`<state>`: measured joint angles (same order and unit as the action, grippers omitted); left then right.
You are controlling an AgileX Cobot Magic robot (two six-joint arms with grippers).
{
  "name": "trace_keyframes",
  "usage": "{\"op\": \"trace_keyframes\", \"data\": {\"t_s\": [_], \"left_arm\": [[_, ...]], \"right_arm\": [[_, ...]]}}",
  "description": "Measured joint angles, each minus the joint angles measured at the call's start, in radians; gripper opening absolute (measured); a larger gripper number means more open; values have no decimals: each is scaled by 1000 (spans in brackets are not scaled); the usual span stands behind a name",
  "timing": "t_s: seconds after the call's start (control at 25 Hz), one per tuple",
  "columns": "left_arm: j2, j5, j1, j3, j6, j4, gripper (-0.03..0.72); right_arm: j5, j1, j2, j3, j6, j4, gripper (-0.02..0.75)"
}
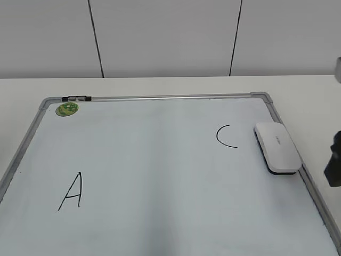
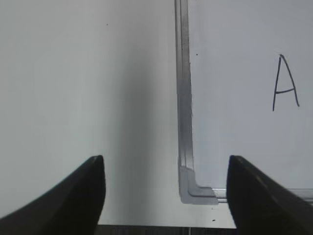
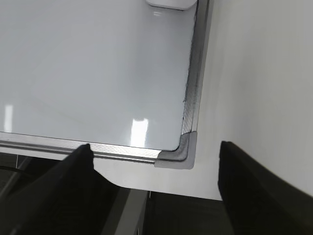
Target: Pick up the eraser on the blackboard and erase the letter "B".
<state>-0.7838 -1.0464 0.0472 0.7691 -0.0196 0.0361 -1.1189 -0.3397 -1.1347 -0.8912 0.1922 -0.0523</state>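
Note:
The white eraser (image 1: 277,146) lies on the whiteboard (image 1: 160,160) near its right frame, just right of the black "C" (image 1: 226,136). Its near end shows at the top of the right wrist view (image 3: 171,4). A larger black "A" (image 1: 72,192) is at the board's near left and shows in the left wrist view (image 2: 285,82). No letter "B" shows in any view. My left gripper (image 2: 165,169) is open and empty over the board's near-left corner (image 2: 195,188). My right gripper (image 3: 154,156) is open and empty over the near-right corner (image 3: 178,154); part of that arm shows at the right edge (image 1: 334,160).
A round green sticker (image 1: 67,109) and a small black clip (image 1: 76,98) sit at the board's far-left corner. The board lies on a white table (image 1: 160,85) with a grey panelled wall behind. The table's front edge (image 3: 161,186) is just below the right gripper.

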Motion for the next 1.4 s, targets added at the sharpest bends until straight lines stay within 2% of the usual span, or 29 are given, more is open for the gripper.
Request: {"op": "trace_keyframes", "data": {"t_s": [0.16,0.4,0.68,1.04,1.4], "left_arm": [[180,0,0,-113,0,22,568],[343,-76,0,-214,0,26,565],[415,-99,0,-224,0,15,564],[500,-158,0,-219,0,-8,564],[666,-159,0,-218,0,-8,563]], "right_arm": [[-11,0,173,62,0,3,592],[-58,0,400,130,2,-12,592],[-75,0,631,220,-5,-59,591],[-55,0,783,373,-53,-76,591],[-26,-4,808,393,-157,-3,590]]}}
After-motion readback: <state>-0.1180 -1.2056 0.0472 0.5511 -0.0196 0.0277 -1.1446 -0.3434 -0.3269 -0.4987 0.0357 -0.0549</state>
